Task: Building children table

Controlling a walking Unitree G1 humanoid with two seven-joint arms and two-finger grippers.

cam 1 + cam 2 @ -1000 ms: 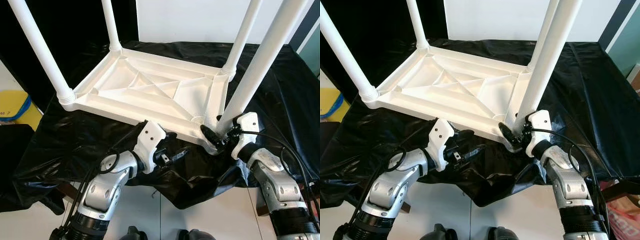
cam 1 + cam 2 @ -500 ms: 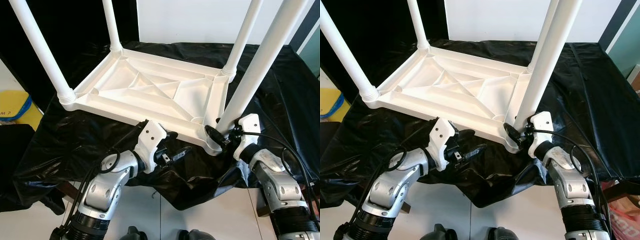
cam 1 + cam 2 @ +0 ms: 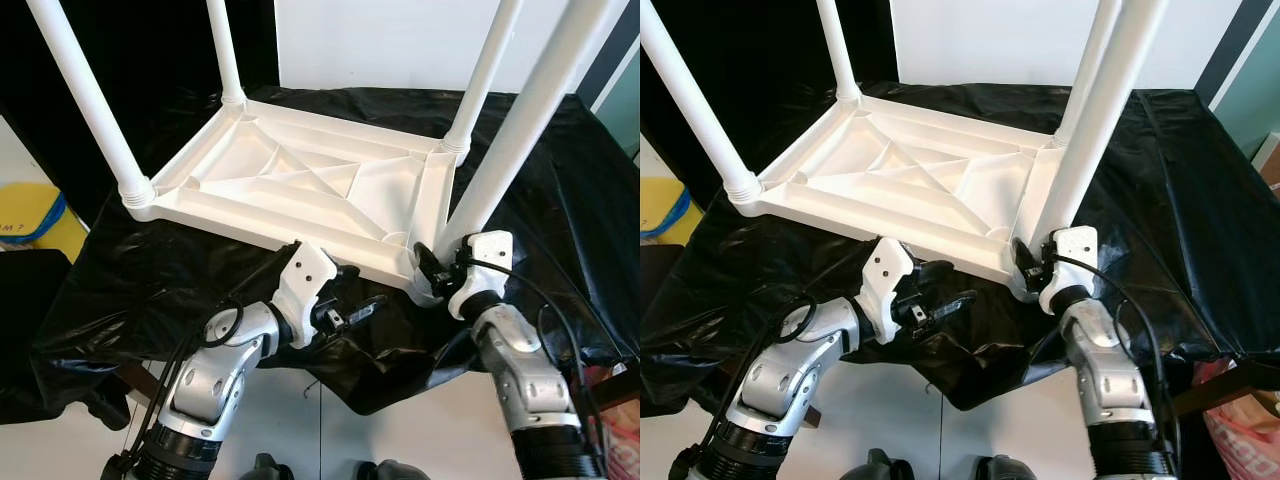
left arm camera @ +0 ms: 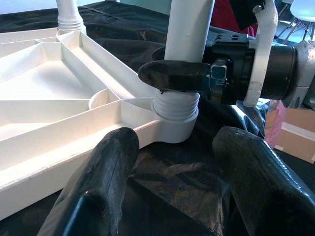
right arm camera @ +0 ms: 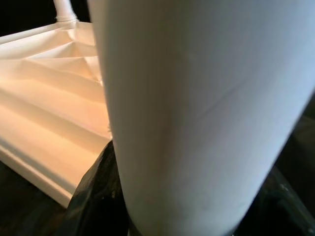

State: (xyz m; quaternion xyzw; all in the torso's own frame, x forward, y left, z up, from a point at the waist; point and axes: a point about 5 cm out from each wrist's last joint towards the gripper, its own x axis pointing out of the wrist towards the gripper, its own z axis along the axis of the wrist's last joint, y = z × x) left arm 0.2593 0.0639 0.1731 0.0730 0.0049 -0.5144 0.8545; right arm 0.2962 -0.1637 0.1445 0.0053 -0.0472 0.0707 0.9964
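A white plastic children's table (image 3: 250,222) lies upside down on a black sheet, its legs pointing up. My right gripper (image 3: 431,268) is shut on the base of the near-right leg (image 3: 510,140), just above its threaded collar (image 4: 175,105). One black finger (image 4: 179,76) curls across the front of the leg. The right wrist view looks straight onto that leg (image 5: 197,113) at close range. My left gripper (image 3: 350,302) stands open over the sheet just in front of the table's near edge. Its fingers (image 4: 106,167) point at the same corner and hold nothing.
The black sheet (image 3: 560,200) covers the work surface and hangs over the near edge above a white floor (image 3: 300,420). A yellow object (image 3: 30,215) lies on the floor at the left. A pink bag (image 3: 1240,420) sits low at the right.
My right forearm has swung inward to the left, and its wrist has turned a little around the base of the leg. The left gripper has hardly moved.
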